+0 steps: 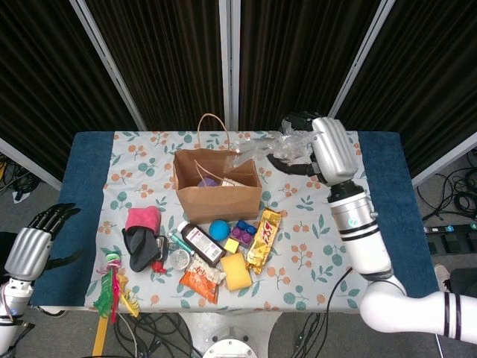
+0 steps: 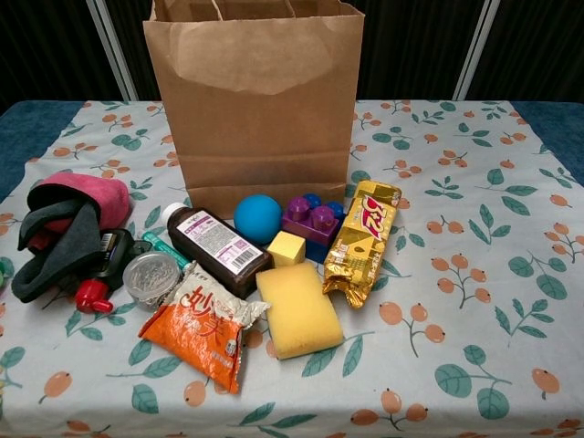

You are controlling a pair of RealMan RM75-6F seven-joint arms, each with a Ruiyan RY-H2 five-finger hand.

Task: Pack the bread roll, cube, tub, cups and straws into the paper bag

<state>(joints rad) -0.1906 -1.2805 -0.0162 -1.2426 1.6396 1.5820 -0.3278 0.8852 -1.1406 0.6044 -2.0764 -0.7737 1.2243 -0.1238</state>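
Note:
The brown paper bag (image 1: 216,198) (image 2: 255,109) stands open at mid-table. My right hand (image 1: 317,145) is raised beside its right rim and grips a clear sleeve of plastic cups (image 1: 253,148), whose far end hangs over the bag's opening. Inside the bag I see a purple thing (image 1: 207,181) and pale straws (image 1: 232,181). The small yellow cube (image 1: 232,245) (image 2: 286,247) lies in front of the bag. A small round clear tub (image 1: 179,259) (image 2: 151,276) sits further left. My left hand (image 1: 31,240) hangs off the table's left side, fingers apart and holding nothing. Neither hand shows in the chest view.
In front of the bag lie a brown bottle (image 2: 217,246), blue ball (image 2: 257,217), purple blocks (image 2: 312,221), gold snack bar (image 2: 361,239), yellow sponge (image 2: 297,310) and orange packet (image 2: 201,327). Pink and black cloths (image 2: 64,228) lie left. A feathered toy (image 1: 112,287) overhangs the front-left edge.

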